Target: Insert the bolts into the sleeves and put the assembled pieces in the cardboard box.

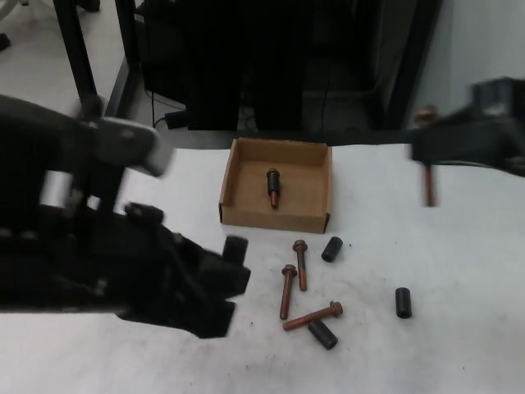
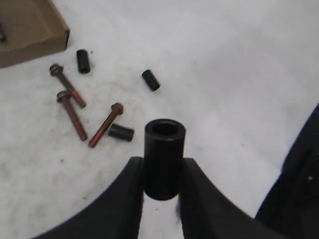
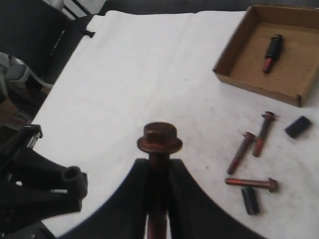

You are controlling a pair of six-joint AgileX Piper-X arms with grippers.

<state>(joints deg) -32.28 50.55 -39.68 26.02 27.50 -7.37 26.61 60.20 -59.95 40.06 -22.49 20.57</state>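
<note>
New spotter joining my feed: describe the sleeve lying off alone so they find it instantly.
Start at the cardboard box and come nearer, to the three loose bolts. Right of them lies a black sleeve. Unlike the other two loose sleeves, it lies apart from every bolt.

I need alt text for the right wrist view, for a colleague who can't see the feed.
The right gripper is shut on a copper-coloured bolt just below its head. Beyond it on the white bench lie three loose bolts and two black sleeves, and the cardboard box holds one assembled piece. The left gripper, farther off, holds a sleeve.
</note>
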